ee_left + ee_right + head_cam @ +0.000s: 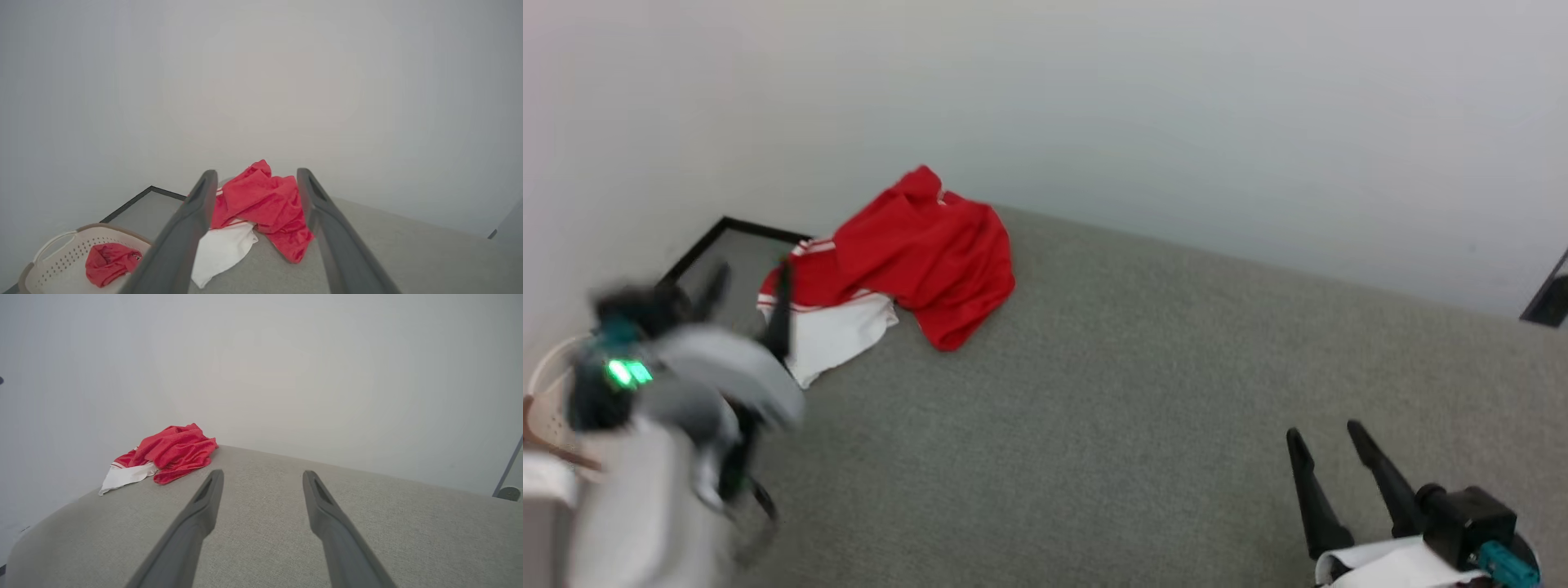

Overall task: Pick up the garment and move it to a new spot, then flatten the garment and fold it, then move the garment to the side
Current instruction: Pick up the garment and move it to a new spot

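Note:
The garment, red with a white sleeve and striped trim, lies crumpled at the far left corner of the grey surface, against the wall. It also appears between my left fingers in the left wrist view and far left in the right wrist view. My left gripper is blurred, raised at the left short of the garment, open and empty. My right gripper is raised, open and empty at the lower right, far from the garment.
A white laundry basket holding another red cloth stands low at the left beside the surface. A white wall backs the surface. A dark-framed panel sits behind the garment's left side.

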